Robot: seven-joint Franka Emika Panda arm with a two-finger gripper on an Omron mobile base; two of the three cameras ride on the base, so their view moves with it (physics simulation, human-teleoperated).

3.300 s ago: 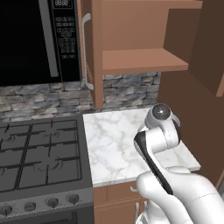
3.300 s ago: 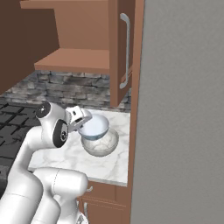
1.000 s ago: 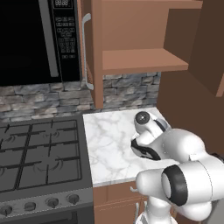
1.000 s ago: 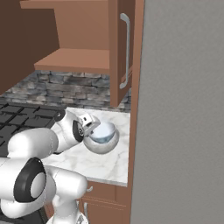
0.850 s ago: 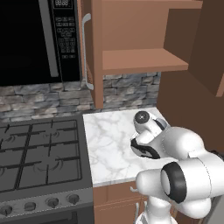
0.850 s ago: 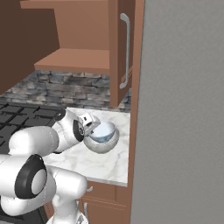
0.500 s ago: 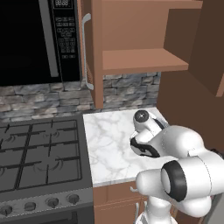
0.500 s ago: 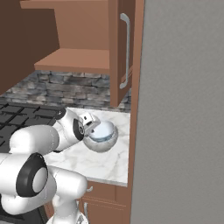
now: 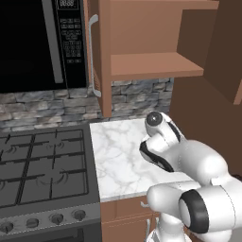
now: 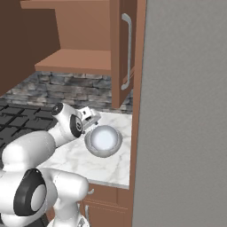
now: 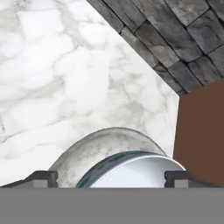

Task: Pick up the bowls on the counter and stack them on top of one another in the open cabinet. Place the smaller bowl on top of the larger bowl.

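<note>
The cabinet (image 9: 156,64) hangs open above the surface (image 9: 118,156), its flat shelf bare and brown, its door swung out with the long silver handle (image 10: 127,51) showing in the right base view. To its left sits the black microwave (image 9: 42,42), and below that the black stove (image 9: 42,165), butting against the left edge of the white veined surface. A stone backsplash (image 9: 132,97) runs behind both. A tall grey panel (image 10: 186,111) rises at the right end of the surface.

The white arm (image 9: 189,165) bends low over the right part of the surface. Both bowls are on the surface near its right end, close to the brown side wall (image 11: 199,131). The small bowl (image 11: 135,170) rests inside the large bowl (image 11: 100,146): in the hand view the speckled grey rim curves around and behind the glossy white one, with a dark bluish edge between them. In the right base view the large bowl (image 10: 95,148) sits just right of the wrist, its pale inside filled by the small bowl (image 10: 105,137).

The claw (image 11: 110,177) stands spread wide, its two dark fingertips (image 11: 43,177) set on either side of the nested bowls and gripping neither.
</note>
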